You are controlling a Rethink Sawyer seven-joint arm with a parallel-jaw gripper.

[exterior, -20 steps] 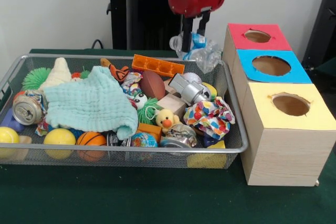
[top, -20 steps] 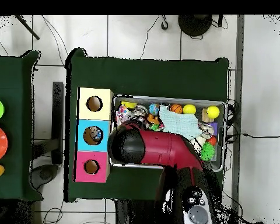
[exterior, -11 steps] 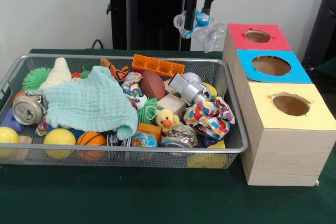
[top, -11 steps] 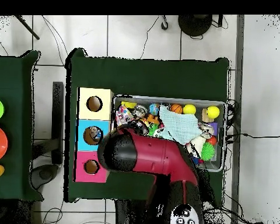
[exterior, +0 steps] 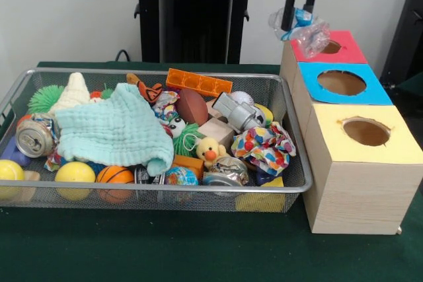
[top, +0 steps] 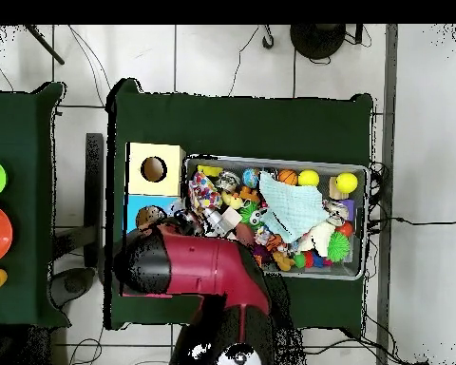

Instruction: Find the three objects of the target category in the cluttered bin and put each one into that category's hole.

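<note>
My gripper (exterior: pixel 299 12) hangs from the top edge of the front view, shut on a crumpled clear plastic bottle with a blue label (exterior: pixel 308 31). The bottle hangs over the left part of the red box (exterior: pixel 348 51), just left of its round hole (exterior: pixel 331 47). The blue box (exterior: pixel 370 94) and the yellow box (exterior: pixel 380 153) stand in a row nearer the camera. In the overhead view the red arm (top: pixel 180 271) covers the red box and the gripper; the yellow box (top: pixel 137 181) shows fully.
The wire bin (exterior: pixel 165 188) left of the boxes holds a mint cloth (exterior: pixel 115 130), a crushed can (exterior: pixel 34 137), yellow balls (exterior: pixel 75 173), a small basketball (exterior: pixel 114 175), a brown football (exterior: pixel 192 105), an orange tray (exterior: pixel 198 82) and a colourful wrapper (exterior: pixel 264 146). In the overhead view the bin (top: pixel 367 223) lies right of the boxes.
The gripper has carried the plastic bottle up out of the bin's back corner and to the right, from above the bin to over the red box.
</note>
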